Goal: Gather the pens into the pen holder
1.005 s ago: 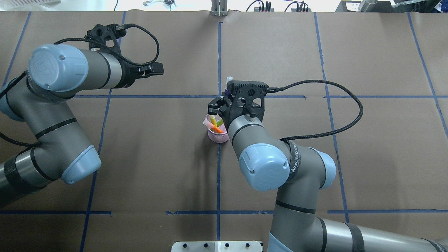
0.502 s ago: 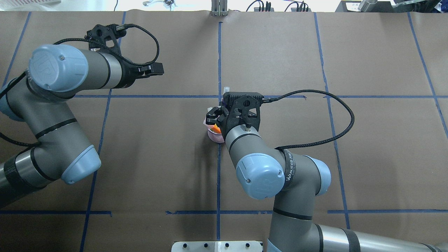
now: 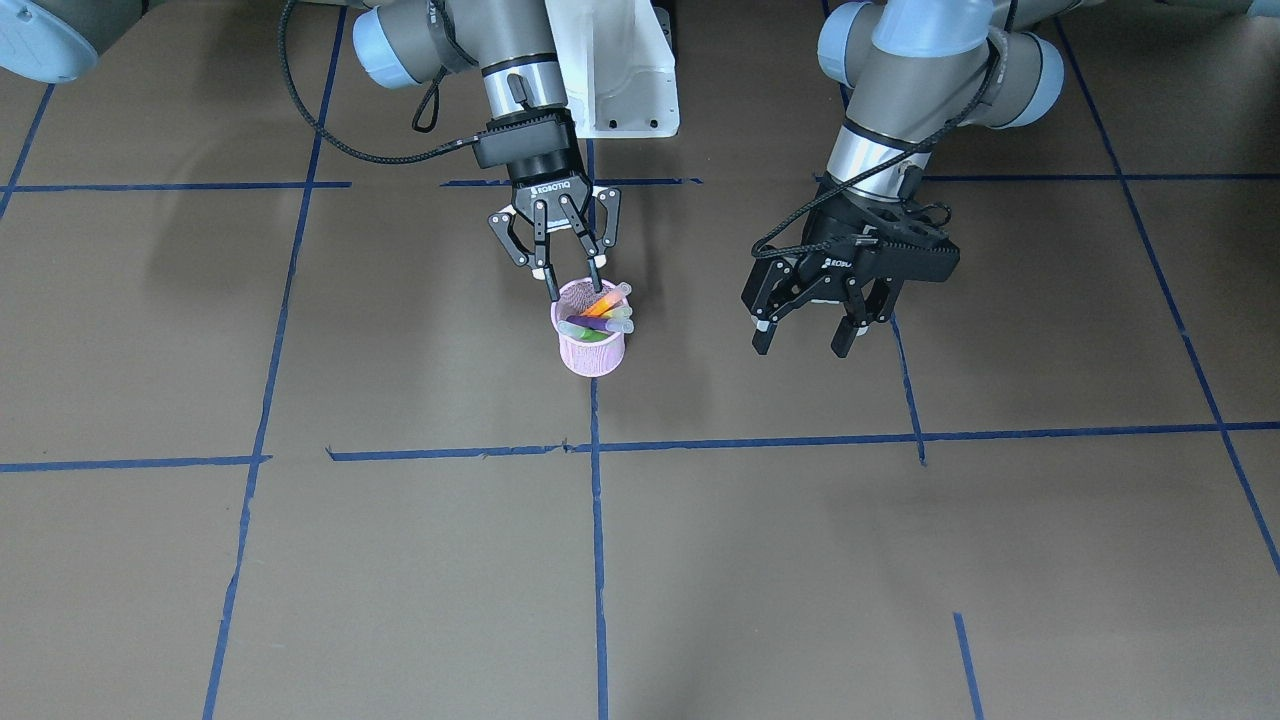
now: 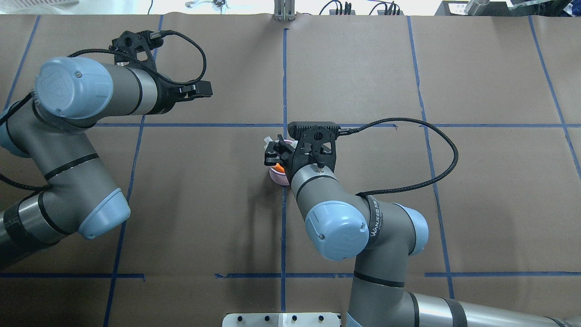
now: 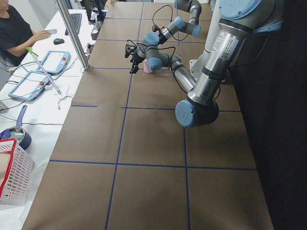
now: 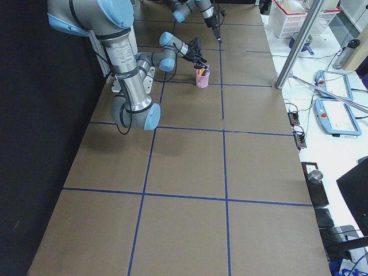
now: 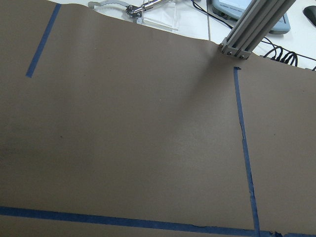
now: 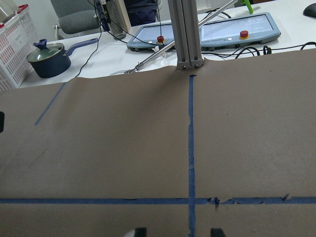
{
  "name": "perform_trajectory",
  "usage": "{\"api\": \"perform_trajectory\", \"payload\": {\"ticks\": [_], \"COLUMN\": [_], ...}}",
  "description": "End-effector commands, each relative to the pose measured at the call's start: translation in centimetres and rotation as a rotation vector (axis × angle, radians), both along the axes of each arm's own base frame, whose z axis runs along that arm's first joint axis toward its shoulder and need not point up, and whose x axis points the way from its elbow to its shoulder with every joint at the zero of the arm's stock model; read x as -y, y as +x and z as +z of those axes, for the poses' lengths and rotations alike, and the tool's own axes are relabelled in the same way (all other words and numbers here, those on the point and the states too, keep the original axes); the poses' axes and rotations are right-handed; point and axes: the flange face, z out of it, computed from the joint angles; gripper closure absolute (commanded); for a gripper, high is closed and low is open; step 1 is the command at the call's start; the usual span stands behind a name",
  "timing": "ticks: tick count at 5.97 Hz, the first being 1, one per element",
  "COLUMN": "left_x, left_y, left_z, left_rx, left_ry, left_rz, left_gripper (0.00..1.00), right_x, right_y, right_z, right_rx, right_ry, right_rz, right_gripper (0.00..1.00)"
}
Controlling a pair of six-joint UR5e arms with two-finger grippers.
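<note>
Standing upright: round pink mesh pen holder [image 3: 591,356], pens [image 3: 598,313] inside.

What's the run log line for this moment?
pen holder: upright, holds orange pen, yellow pen, purple pen, green pen | right gripper: open over holder rim | left gripper: open, empty, apart

The pink mesh pen holder [image 3: 591,345] stood upright on the counter [image 3: 800,560], and all four pens — orange [image 3: 603,301], yellow, purple [image 3: 590,321], green [image 3: 597,334] — leaned inside it, caps poking over the rim.
</note>
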Motion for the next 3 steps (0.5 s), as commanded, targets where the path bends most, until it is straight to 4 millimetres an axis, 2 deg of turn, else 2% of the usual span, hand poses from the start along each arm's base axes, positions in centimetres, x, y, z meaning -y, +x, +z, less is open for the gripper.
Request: {"api": "perform_trajectory", "payload": {"ticks": [1, 2, 3], "left_x": [0.5, 1.1, 2.2], "left_y": [-1.3, -3.8, -7.7], "left_z": [2.1, 5.4, 8.3], "left_rx": [0.068, 0.129, 0.155], "left_ry": [0.031, 0.045, 0.041], "left_rz": [0.078, 0.144, 0.217], "left_gripper": [0.07, 0.07, 0.07], "right_x": [3.4, 6.8, 10.0], "right_y": [4.6, 8.6, 13.2], "right_z": [-1.5, -0.6, 2.4], "right_rx": [0.049, 0.069, 0.061], "right_ry": [-0.024, -0.077, -0.146], "right_rz": [-0.039, -0.096, -0.151], "right_gripper": [0.49, 0.49, 0.51]}}
